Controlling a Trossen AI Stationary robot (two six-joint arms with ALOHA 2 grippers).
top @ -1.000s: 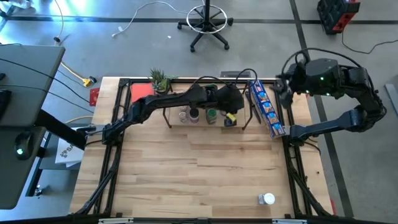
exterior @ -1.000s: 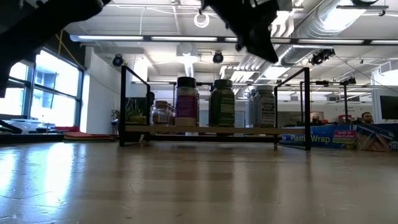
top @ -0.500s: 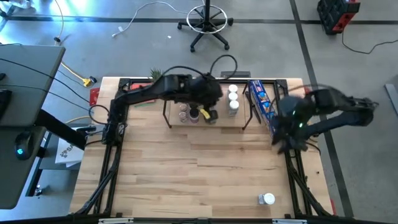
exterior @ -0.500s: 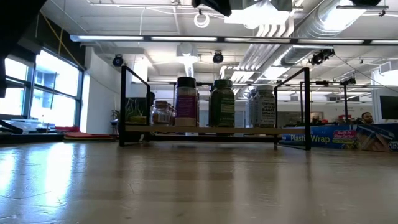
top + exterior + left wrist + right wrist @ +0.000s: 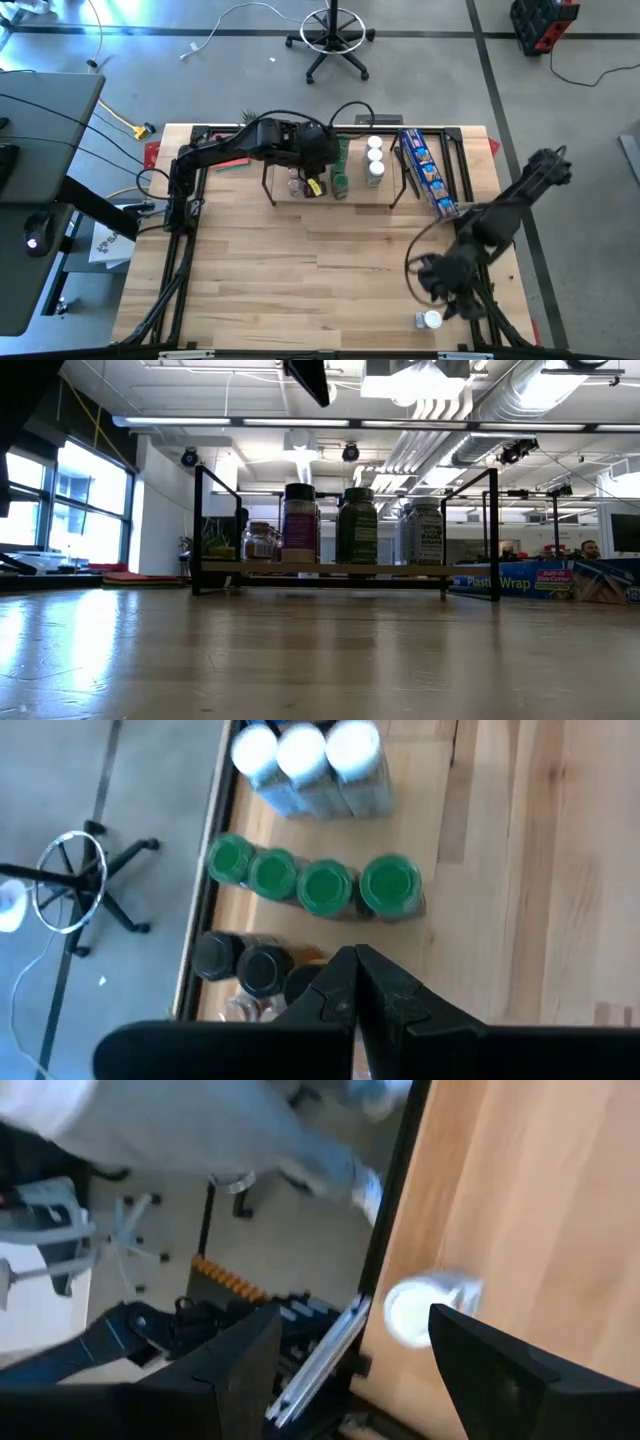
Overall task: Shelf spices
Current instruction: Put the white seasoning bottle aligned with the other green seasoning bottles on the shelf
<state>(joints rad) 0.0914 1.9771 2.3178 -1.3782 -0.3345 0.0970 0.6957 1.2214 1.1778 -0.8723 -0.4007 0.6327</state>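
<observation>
Shelf point(image 5: 470, 840) holds spices point(image 5: 315, 885): 3 white-lidded, 4 green-lidded.

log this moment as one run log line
left gripper: shut, empty, above shelf | right gripper: open, over white-lidded jar | jar: on table, unshelved

The room is bright, with light coming from the long ceiling lamps point(image 5: 440, 380) and from the big windows point(image 5: 90, 495) at the side in the low view. The bench point(image 5: 320, 650) shines with soft glare near the camera and looks fuzzy there, while the jars on the shelf point(image 5: 340, 568) look dark against the light behind them. In the right wrist view the white-lidded jar point(image 5: 420, 1308) and the room past the bench edge are smeared with blur, and the left wrist view is soft too, but the high view is sharp and evenly lit.
</observation>
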